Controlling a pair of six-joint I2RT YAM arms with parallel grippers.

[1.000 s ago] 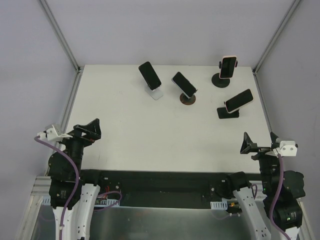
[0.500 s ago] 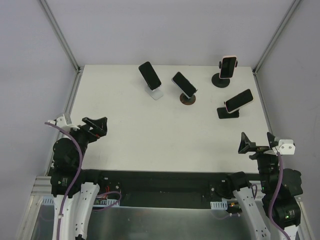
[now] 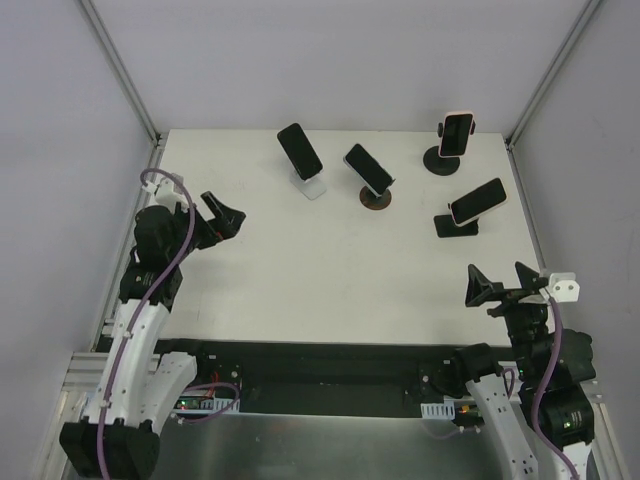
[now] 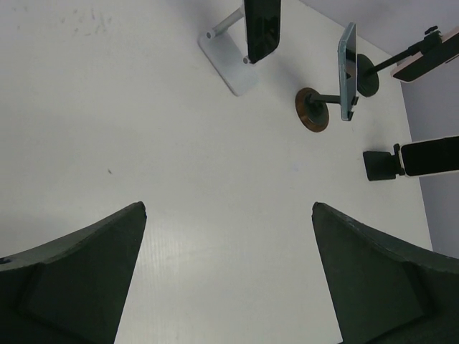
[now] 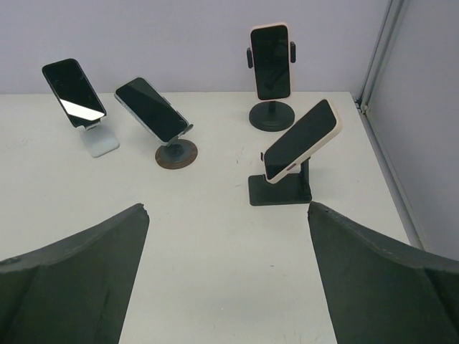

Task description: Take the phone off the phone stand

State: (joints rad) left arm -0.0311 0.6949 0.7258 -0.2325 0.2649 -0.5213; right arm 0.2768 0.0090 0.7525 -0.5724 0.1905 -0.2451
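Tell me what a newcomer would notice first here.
Four propped phones across the far side of the table: phone on white stand, phone on brown disc base, upright clamped phone by the far right corner, tilted phone on black stand. The left gripper and right gripper hover open and empty, well short of them.

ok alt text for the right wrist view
Four phones sit on a white table: white stand at left, round brown base, upright clamp stand at back, black stand nearest. The open right gripper frames the bottom.
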